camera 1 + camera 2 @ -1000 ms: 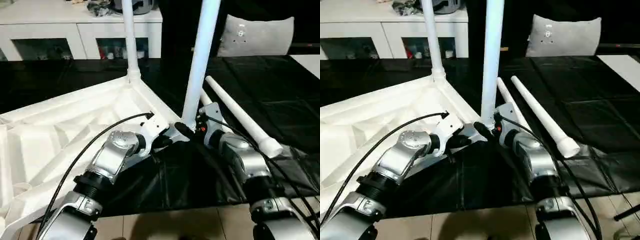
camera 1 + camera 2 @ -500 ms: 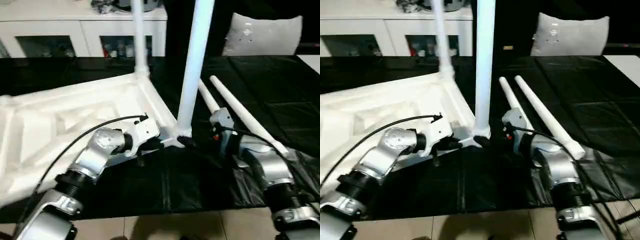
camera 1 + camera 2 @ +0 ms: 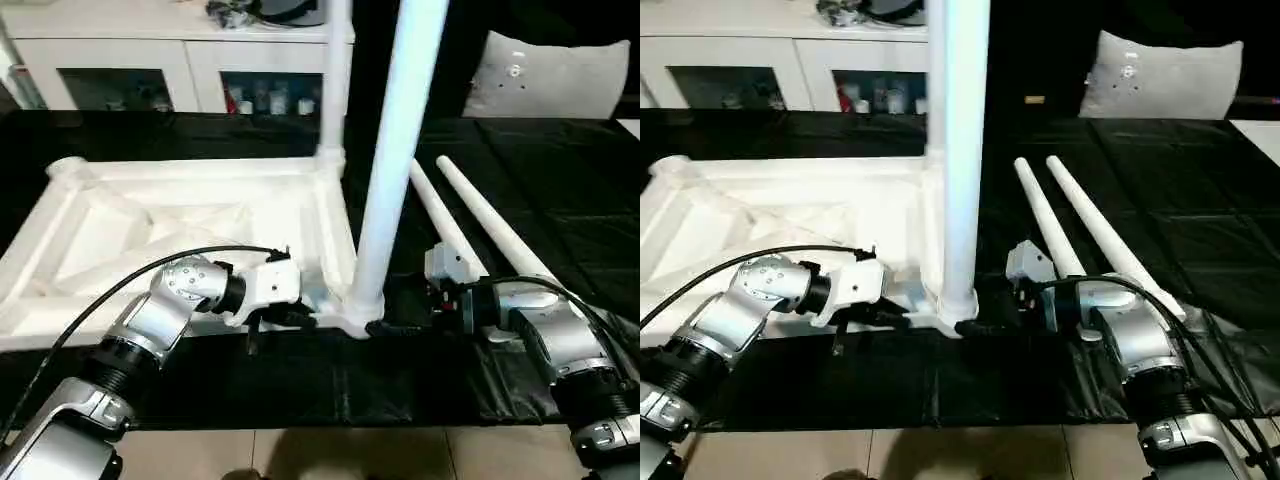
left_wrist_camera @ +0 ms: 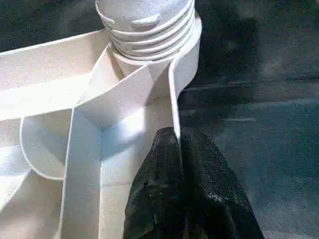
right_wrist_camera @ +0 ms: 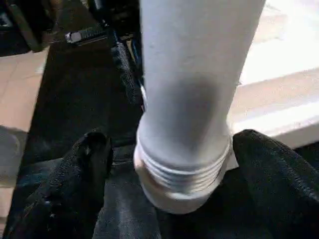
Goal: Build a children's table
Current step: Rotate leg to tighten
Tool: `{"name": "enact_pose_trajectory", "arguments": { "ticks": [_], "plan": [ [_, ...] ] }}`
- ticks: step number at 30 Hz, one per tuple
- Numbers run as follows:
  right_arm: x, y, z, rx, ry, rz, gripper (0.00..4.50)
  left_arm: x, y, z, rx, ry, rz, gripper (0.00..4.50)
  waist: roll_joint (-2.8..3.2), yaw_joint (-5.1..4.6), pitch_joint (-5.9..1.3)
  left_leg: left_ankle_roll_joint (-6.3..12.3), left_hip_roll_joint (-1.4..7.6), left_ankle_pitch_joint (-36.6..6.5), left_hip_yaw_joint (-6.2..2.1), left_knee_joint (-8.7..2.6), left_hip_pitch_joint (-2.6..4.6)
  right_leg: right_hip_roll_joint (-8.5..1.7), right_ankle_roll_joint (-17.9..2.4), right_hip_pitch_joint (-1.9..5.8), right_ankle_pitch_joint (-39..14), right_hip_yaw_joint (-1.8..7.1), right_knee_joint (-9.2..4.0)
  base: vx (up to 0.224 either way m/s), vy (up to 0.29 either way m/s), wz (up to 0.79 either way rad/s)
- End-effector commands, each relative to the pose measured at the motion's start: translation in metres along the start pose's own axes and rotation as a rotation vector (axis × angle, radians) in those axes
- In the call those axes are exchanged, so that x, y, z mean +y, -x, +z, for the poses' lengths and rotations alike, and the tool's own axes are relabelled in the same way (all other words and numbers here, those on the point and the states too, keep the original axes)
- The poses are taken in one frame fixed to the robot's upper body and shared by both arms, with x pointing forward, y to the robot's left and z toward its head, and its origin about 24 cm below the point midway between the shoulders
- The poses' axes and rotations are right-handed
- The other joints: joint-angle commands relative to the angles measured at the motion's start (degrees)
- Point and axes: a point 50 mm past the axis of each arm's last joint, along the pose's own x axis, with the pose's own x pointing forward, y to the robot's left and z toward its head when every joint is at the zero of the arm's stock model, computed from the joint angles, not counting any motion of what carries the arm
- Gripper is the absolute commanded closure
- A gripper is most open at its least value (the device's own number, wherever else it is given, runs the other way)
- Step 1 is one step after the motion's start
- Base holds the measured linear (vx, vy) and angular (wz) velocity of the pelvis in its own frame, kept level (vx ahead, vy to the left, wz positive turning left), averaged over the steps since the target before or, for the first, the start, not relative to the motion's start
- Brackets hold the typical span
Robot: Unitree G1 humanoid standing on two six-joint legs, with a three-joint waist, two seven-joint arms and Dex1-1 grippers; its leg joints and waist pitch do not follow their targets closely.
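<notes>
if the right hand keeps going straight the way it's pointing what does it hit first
Most likely the upright leg standing in the tabletop's near corner socket. The right hand is open with its fingers on either side of the leg's threaded base, though the remaining gap is hard to judge.

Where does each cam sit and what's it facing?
Left and right eye views: on the head, looking down over both silver forearms at the upturned table top and the upright leg.
Left wrist view: along the shut left claw, pinching the table top's rim by the corner socket.
Right wrist view: along the right claw, fingers either side of the leg's threaded base.
All share that corner.
</notes>
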Motion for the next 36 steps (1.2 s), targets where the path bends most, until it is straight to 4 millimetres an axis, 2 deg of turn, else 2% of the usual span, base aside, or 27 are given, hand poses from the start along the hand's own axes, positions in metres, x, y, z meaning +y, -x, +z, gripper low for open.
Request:
{"name": "enact_pose_trajectory", "arguments": {
  "ticks": [1,2,5,6,9,11,17,19,21,23,25,26,27,34,36],
  "plan": [
    [0.0,-0.001,0.001,-0.004,0.007,0.017,0.74,-0.017,-0.012,-0.01,0.07,-0.007,-0.148,4.5,0.05,-0.06,-3.64,2.93,3.49,-11.68,-0.76,-4.4,0.17,-4.59,-12.1,3.01,-17.35,3.23,-3.41,0.0,0.0,0.0],
    [0.0,-0.002,0.002,-0.011,0.005,0.028,0.91,-0.018,-0.013,-0.009,0.068,-0.013,-0.161,4.5,0.09,-0.05,-3.64,2.97,3.47,-11.61,-0.74,-4.38,0.16,-4.61,-12.19,3.04,-17.17,3.22,-3.43,0.0,0.0,0.0],
    [0.001,-0.004,0.002,-0.018,0.002,0.046,1.01,-0.019,-0.013,-0.009,0.067,-0.019,-0.168,4.5,0.08,-0.03,-3.64,2.98,3.51,-11.56,-0.76,-4.39,0.13,-4.59,-12.36,3.04,-17.09,3.19,-3.37,0.0,0.0,0.0],
    [0.001,-0.005,0.002,-0.019,0.001,0.05,1.25,-0.019,-0.013,-0.009,0.067,-0.02,-0.17,4.5,0.07,-0.01,-3.66,2.94,3.5,-11.55,-0.74,-4.38,0.18,-4.6,-12.34,3.04,-17.09,3.19,-3.4,0.0,0.0,0.0],
    [0.002,-0.006,0.002,-0.022,0.001,0.055,1.41,-0.019,-0.013,-0.009,0.066,-0.021,-0.175,4.5,0.0,0.02,-3.7,3.04,3.46,-10.74,-0.73,-4.32,0.1,-4.61,-12.38,3.12,-16.44,3.23,-3.25,0.0,0.0,0.0],
    [0.002,-0.007,0.001,-0.024,0.0,0.054,1.72,-0.02,-0.013,-0.01,0.066,-0.02,-0.178,4.5,0.0,0.03,-3.7,3.05,3.44,-10.85,-0.71,-4.31,0.11,-4.61,-12.28,3.12,-16.79,3.2,-3.3,0.0,0.0,0.0],
    [0.003,-0.01,-0.001,-0.022,-0.005,0.054,1.87,-0.022,-0.013,-0.012,0.069,-0.012,-0.184,4.5,-0.1,-0.11,-3.56,2.76,3.38,-11.94,-0.76,-4.38,0.1,-4.66,-11.33,3.13,-19.86,3.15,-3.65,0.0,0.0,0.0],
    [0.003,-0.012,-0.002,-0.019,-0.017,0.046,1.87,-0.023,-0.014,-0.012,0.066,-0.01,-0.184,4.5,-0.07,-0.21,-3.44,2.65,3.4,-12.42,-0.81,-4.47,0.1,-4.6,-10.89,3.03,-21.25,3.1,-3.79,0.0,0.0,0.0],
    [0.003,-0.013,-0.002,-0.025,-0.049,0.036,1.5,-0.023,-0.014,-0.012,0.064,-0.009,-0.182,4.5,-0.12,-0.33,-3.41,2.36,3.41,-13.08,-0.85,-4.52,0.14,-4.65,-10.45,3.0,-22.72,3.13,-3.95,0.0,0.0,0.0],
    [0.001,-0.014,-0.001,-0.049,-0.106,0.03,1.5,-0.023,-0.015,-0.012,0.063,-0.009,-0.18,4.5,-0.09,-0.29,-3.43,2.31,3.45,-13.13,-0.86,-4.54,0.26,-4.62,-10.48,2.98,-22.89,3.15,-3.97,0.0,0.0,0.0],
    [0.001,-0.014,-0.001,-0.048,-0.11,0.039,1.44,-0.024,-0.015,-0.012,0.063,-0.01,-0.179,4.5,-0.07,-0.16,-3.63,2.41,3.53,-11.93,-0.83,-4.45,0.21,-4.67,-11.12,3.03,-20.53,3.2,-3.69,0.0,0.0,0.0],
    [0.001,-0.014,-0.001,-0.041,-0.1,0.035,1.08,-0.024,-0.015,-0.012,0.063,-0.012,-0.177,4.5,-0.01,-0.01,-3.71,2.43,3.62,-11.43,-0.78,-4.38,0.32,-4.65,-11.6,2.91,-18.93,3.23,-3.47,0.0,0.0,0.0],
    [0.0,-0.015,-0.001,-0.036,-0.089,0.03,1.03,-0.024,-0.016,-0.012,0.063,-0.012,-0.176,4.5,-0.01,-0.01,-3.74,2.51,3.56,-10.94,-0.71,-4.36,0.25,-4.58,-12.02,2.96,-17.39,3.25,-3.31,0.0,0.0,0.0],
    [0.001,-0.019,0.0,-0.03,-0.071,0.031,1.0,-0.024,-0.016,-0.013,0.067,-0.014,-0.174,4.5,-0.12,0.04,-3.68,2.46,3.48,-11.29,-0.7,-4.41,0.19,-4.69,-11.64,3.03,-18.27,3.23,-3.39,0.0,0.0,0.0],
    [0.001,-0.02,0.001,-0.037,-0.081,0.04,1.17,-0.024,-0.016,-0.014,0.068,-0.014,-0.174,4.5,-0.14,0.03,-3.65,2.43,3.5,-11.49,-0.72,-4.44,0.22,-4.66,-11.39,3.0,-18.81,3.21,-3.46,0.0,0.0,0.0]
  ]
}}
